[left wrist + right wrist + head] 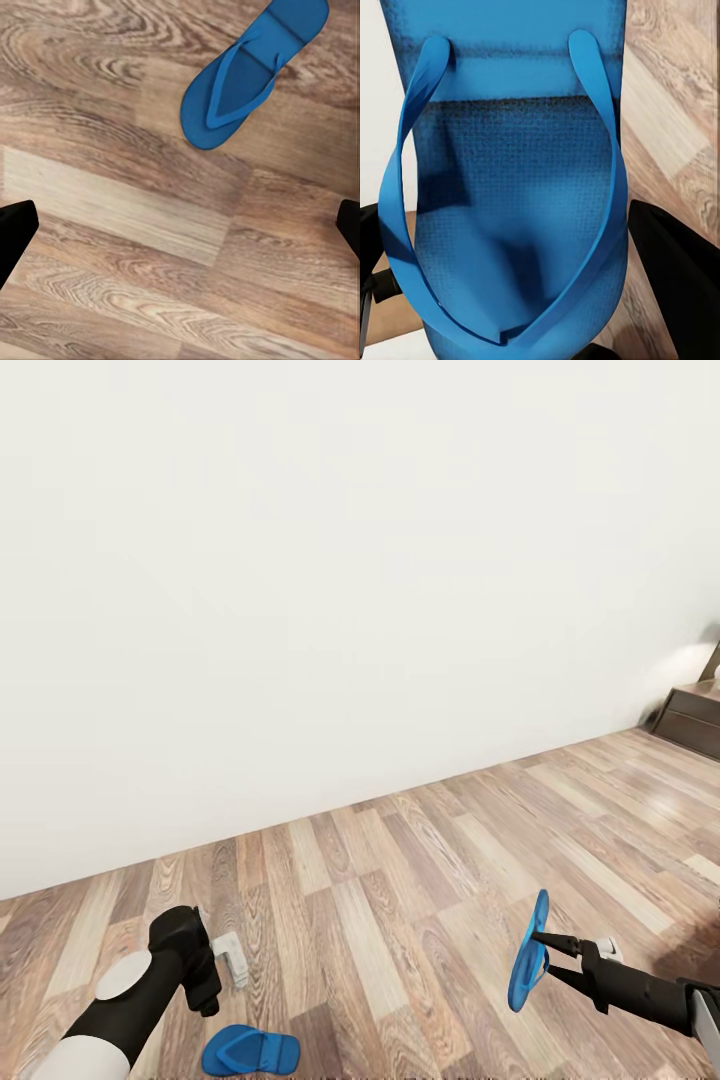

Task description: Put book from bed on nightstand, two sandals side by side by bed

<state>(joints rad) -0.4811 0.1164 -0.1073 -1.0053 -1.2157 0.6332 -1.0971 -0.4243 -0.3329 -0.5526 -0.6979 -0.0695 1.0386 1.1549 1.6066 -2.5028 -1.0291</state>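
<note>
Right gripper (pixel 540 952): fingers clenched on the strap of a blue sandal (pixel 528 952), which hangs upright on edge above the wood-plank floor (pixel 400 900), sole facing away from the arm; the right wrist view shows its footbed and Y-strap (pixel 510 187) close up, dark fingers (pixel 675 285) at either side. Left gripper (pixel 232 960): fingers spread apart and holding nothing, pointing down at bare floor; in the left wrist view the two fingertips (pixel 15 232) sit at the frame edges with planks between them. Second sandal (pixel 250 1050) lies flat on the floor, strap up, near the left gripper but apart from it; the left wrist view shows it (pixel 251 71) lying flat beyond the fingers. Further out: plain white wall (pixel 300 610), and at the far right a dark-brown nightstand (pixel 695 720) against it, well apart from both arms. Bed and book not visible from here. Progress, as judged: one sandal lifted, the other not yet picked up; neither is set beside the bed. The pair still has to be carried over and laid side by side; the book's status cannot be told.
</note>
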